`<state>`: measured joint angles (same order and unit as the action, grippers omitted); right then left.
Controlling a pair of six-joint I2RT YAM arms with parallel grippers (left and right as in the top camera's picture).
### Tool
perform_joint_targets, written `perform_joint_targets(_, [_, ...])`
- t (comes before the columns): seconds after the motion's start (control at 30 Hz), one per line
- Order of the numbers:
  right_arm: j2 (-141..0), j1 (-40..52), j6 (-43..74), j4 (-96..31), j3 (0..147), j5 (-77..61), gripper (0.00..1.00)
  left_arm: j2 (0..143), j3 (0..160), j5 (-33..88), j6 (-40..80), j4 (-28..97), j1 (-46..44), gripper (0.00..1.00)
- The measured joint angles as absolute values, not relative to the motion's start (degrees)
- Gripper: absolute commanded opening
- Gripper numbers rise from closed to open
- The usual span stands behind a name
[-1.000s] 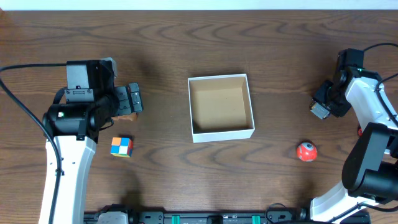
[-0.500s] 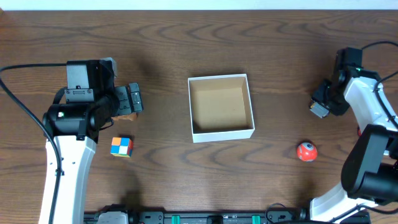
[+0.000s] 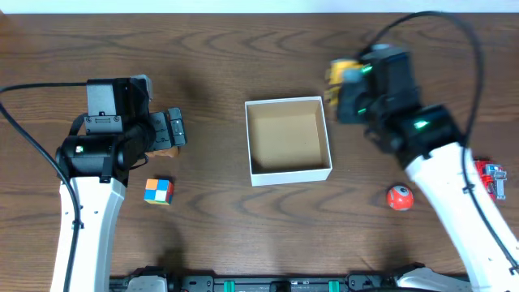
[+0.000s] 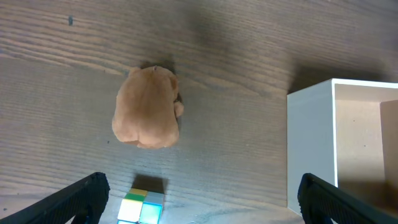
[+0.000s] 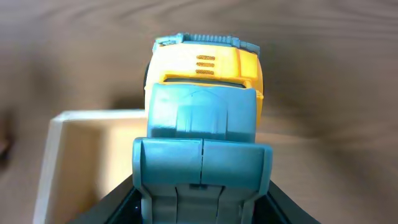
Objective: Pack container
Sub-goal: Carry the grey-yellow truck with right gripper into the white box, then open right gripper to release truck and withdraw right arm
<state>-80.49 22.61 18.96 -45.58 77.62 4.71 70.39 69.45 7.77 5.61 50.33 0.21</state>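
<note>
the right hand (image 3: pixel 350 89) is pinching a yellow and teal toy (image 5: pixel 202 81) by its teal end, and the yellow end juts out ahead of the fingers. the container (image 3: pixel 290 173) is not squarely under the hand. it lies below and off to one side, so the toy hangs over one corner of it, with the yellow end out past the wall above bare counter (image 3: pixel 243 243). the box shows nothing inside yet.

the main risk, as i judge it, is letting go here. the toy would land on the rim, tip outward and end up on the counter. or it could clip the thin cardboard wall and push the light box askew. lowering from this spot could also press the wall down. the hand likely needs to come in over the brown floor first.

the left hand (image 3: pixel 174 130) is spread wide with nothing between its fingers. a brown soft toy (image 4: pixel 147 107) sits below it, and a coloured cube (image 3: pixel 159 191) is just beside that toy. a careless close might catch the cube too. a red ball (image 3: pixel 399 197) lies well apart from both hands.
</note>
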Motion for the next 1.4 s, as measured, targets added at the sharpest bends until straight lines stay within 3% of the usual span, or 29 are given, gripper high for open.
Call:
perform_joint_targets(0.23, [-86.13, 31.35, 21.06, -45.58, 77.62, 4.49, 0.01, 70.39, 69.45, 7.79, 5.61, 50.35, 0.21, 0.98])
perform_joint_targets(0.57, [-102.59, 30.09, 24.84, -42.72, 77.56, 4.78, 0.01, 70.39, 69.45, 7.77, 5.61, 50.33, 0.21, 0.98])
perform_joint_targets(0.9, [-107.26, 28.27, 26.35, -39.99, 77.52, 4.78, 0.04, 70.39, 69.45, 7.79, 5.61, 50.35, 0.21, 0.98])
perform_joint_targets(0.93, [-107.26, 28.23, 26.44, -40.01, 77.52, 4.80, 0.08, 70.39, 69.45, 7.77, 5.61, 50.35, 0.21, 0.98])
perform_joint_targets(1.07, [-107.26, 28.18, 26.57, -41.08, 77.52, 4.78, 0.47, 70.39, 69.45, 7.79, 5.61, 50.35, 0.21, 0.98])
perform_joint_targets(1.1, [-107.26, 28.18, 26.57, -41.43, 77.52, 4.75, 0.50, 70.39, 69.45, 7.79, 5.61, 50.35, 0.21, 0.98])
perform_joint_targets(1.4, [-107.26, 28.18, 26.79, -43.00, 77.52, 5.02, 0.61, 70.39, 69.45, 7.77, 5.61, 50.35, 0.21, 0.98])
